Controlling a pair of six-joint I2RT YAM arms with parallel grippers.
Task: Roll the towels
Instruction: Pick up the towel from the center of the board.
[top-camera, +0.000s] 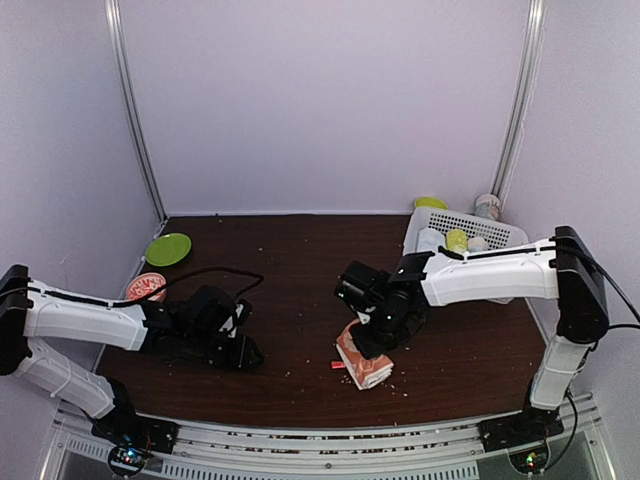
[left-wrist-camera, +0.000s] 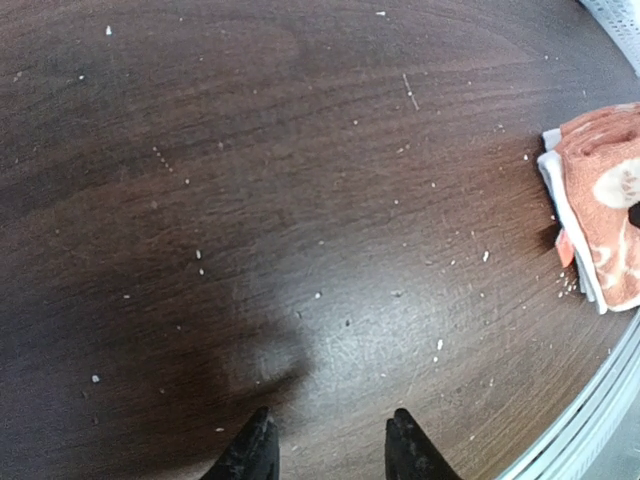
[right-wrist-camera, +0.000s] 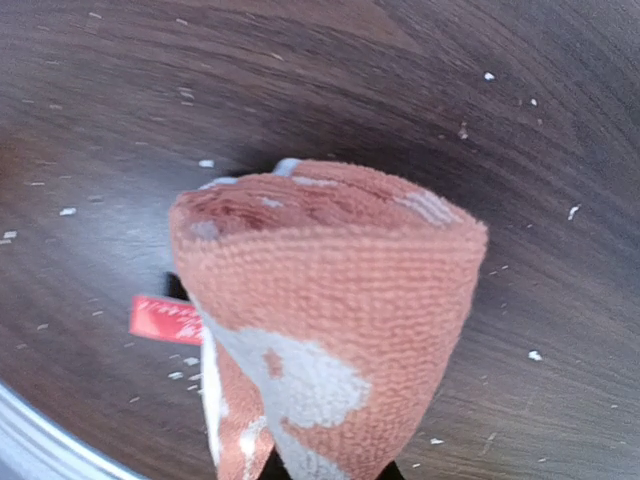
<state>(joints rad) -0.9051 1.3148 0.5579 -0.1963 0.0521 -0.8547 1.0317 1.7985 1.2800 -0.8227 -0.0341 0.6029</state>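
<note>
An orange towel (top-camera: 362, 362) with cream patterns lies partly folded near the table's front edge, right of centre. My right gripper (top-camera: 372, 335) is shut on it from above. In the right wrist view the pinched towel (right-wrist-camera: 330, 300) bulges up as a folded loop and hides most of the right gripper (right-wrist-camera: 330, 472). My left gripper (top-camera: 250, 352) hovers low over bare wood to the left, well apart from the towel. The left gripper (left-wrist-camera: 332, 440) stands open with nothing between its fingers, and the orange towel (left-wrist-camera: 605, 220) shows at the right edge of that view.
A white basket (top-camera: 465, 232) at the back right holds a yellow-green roll (top-camera: 457, 240) and a white roll (top-camera: 430, 240). A green plate (top-camera: 168, 248) and a pink bowl (top-camera: 146, 288) sit at the left. A red tag (right-wrist-camera: 165, 320) lies beside the towel. Crumbs dot the table.
</note>
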